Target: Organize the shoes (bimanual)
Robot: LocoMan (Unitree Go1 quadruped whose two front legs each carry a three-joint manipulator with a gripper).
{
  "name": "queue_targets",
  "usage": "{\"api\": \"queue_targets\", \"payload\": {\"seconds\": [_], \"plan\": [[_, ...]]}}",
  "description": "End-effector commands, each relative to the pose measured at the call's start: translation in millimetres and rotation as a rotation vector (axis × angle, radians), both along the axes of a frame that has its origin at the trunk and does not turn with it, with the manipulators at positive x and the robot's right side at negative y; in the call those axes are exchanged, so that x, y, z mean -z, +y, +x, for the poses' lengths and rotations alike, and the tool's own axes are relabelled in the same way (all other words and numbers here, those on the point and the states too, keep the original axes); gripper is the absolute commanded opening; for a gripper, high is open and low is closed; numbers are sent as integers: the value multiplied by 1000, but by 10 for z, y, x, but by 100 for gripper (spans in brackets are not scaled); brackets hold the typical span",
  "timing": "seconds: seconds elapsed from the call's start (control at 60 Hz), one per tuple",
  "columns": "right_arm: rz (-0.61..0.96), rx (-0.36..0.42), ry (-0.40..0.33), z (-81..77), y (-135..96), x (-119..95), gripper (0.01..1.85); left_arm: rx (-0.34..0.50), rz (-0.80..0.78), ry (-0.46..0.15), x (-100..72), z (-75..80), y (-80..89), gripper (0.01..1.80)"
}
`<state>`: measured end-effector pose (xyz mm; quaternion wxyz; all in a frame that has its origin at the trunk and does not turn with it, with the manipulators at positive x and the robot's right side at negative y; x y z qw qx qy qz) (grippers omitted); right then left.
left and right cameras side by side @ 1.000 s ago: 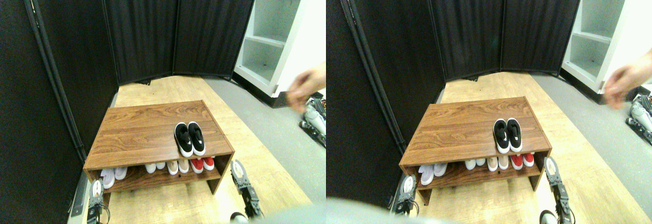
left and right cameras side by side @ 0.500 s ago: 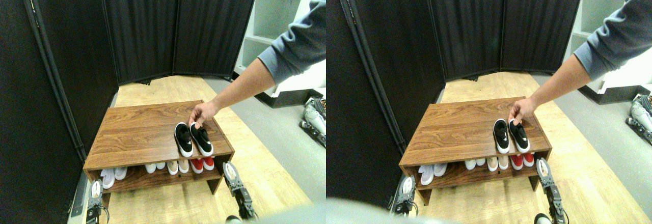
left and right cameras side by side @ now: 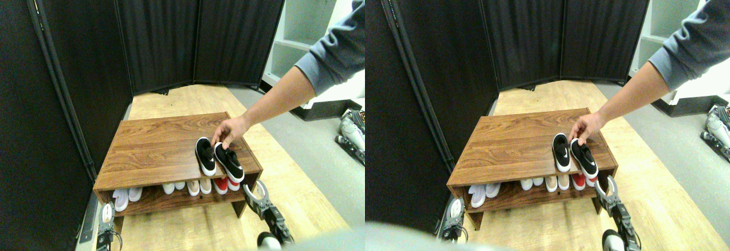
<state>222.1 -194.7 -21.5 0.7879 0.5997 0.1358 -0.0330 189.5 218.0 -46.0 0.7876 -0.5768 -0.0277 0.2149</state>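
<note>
Seeing the black sneakers (left and right cameras side by side: 218,158) on top of the wooden shoe rack (left and right cameras side by side: 154,148), near its right front corner. The right one is angled, its toe past the front edge, with a person's hand (left and right cameras side by side: 228,132) on its heel. On the lower shelf (left and right cameras side by side: 165,201) we see white shoes (left and right cameras side by side: 126,196), beige shoes (left and right cameras side by side: 198,186) and red shoes (left and right cameras side by side: 226,185). Right gripper (left and right cameras side by side: 255,190) spread wide just below that toe. Left gripper (left and right cameras side by side: 106,212) at the rack's left front corner; we can't tell its state.
</note>
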Motion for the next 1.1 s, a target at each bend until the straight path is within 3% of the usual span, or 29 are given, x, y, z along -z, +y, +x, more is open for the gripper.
{"api": "queue_targets", "payload": {"seconds": [0.017, 0.117, 0.417, 0.583, 0.933, 1.1], "plan": [[-65, -26, -49, 60, -51, -134, 156, 12, 8, -42, -46, 43, -24, 1], [-27, -36, -33, 105, -34, -115, 172, 11, 9, -39, -40, 49, -30, 1], [32, -77, 25, 323, 27, 96, 170, -5, 25, -34, -42, 31, -43, 1], [94, -63, 78, 530, 141, 314, 164, -20, 18, -45, -54, 0, -26, 1], [-22, -59, 86, 856, 237, 541, 159, -38, 40, -54, -25, -45, 15, 1], [-60, -50, 115, 910, 250, 541, 159, -31, 49, -45, -22, -52, 21, 1]]}}
